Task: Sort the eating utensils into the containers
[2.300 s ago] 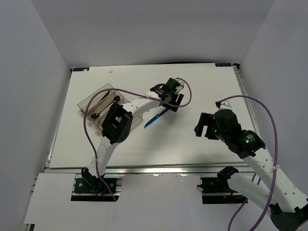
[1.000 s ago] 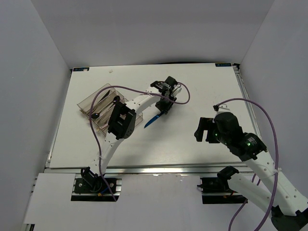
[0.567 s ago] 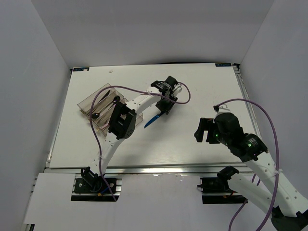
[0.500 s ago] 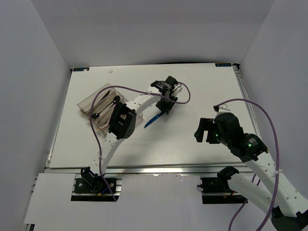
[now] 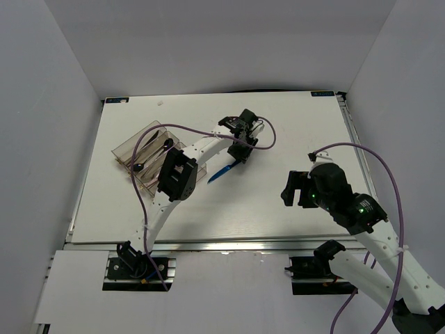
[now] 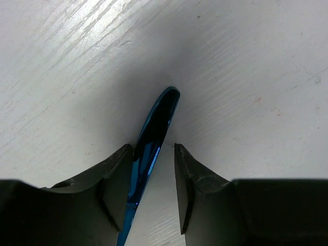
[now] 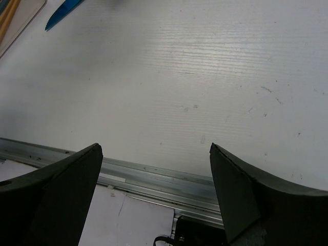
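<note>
Now, left pincer [image 6: 154, 154]: we see it narrowly spread, down at the tabletop [image 6: 246, 77], astride the knife [image 6: 156, 120].
Knife: blue, lying flat, touching one finger with a gap to the other, just right of the tray [image 5: 124, 148].
Tray: clear, dark utensils inside.
Right pincer [image 7: 154, 154]: spread wide, over the right part of the tabletop.

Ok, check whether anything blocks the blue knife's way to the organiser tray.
Nothing visible lies on the table between the blue knife and the tray. Only the left arm's own elbow hangs over the tray's end nearest the knife.
</note>
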